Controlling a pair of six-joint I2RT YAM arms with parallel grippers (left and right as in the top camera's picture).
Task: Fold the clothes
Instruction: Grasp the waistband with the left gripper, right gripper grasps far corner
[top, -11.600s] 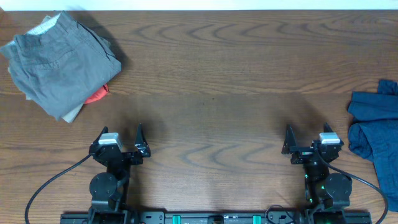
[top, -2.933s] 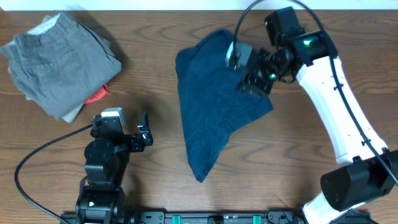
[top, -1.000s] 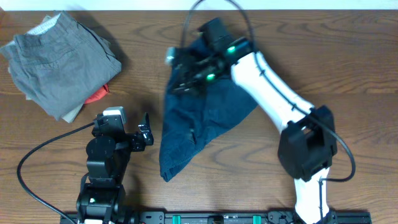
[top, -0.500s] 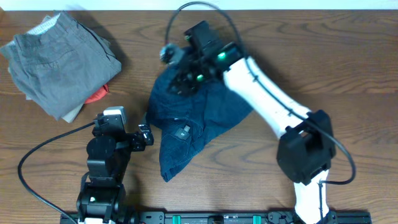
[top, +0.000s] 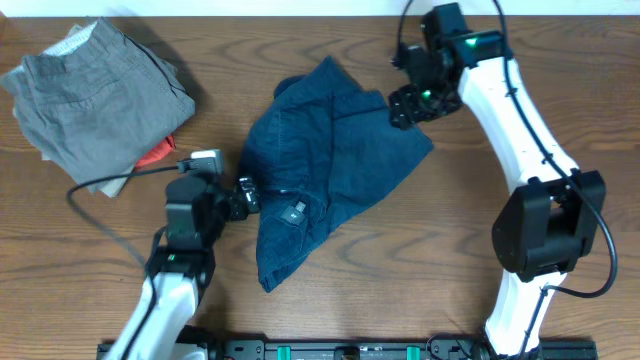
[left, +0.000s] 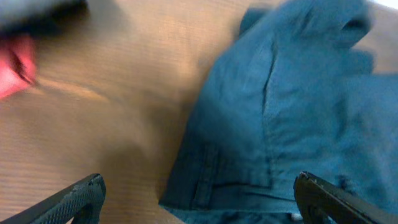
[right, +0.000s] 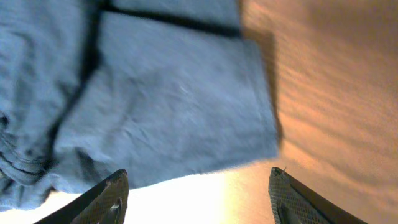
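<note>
Navy shorts (top: 330, 165) lie crumpled at the middle of the table (top: 400, 285). Left gripper (top: 245, 195), jaws spread, sits at their left edge. Right gripper (top: 400, 108), also spread, hovers over their upper right corner, holding nothing. Grey folded shorts (top: 95, 105) well apart, far left.

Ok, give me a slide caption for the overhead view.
Left gripper and right gripper open at opposite edges of crumpled navy shorts.

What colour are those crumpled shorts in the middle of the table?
The shorts are plain dark navy blue, with no pattern. They show best in the overhead view.
</note>
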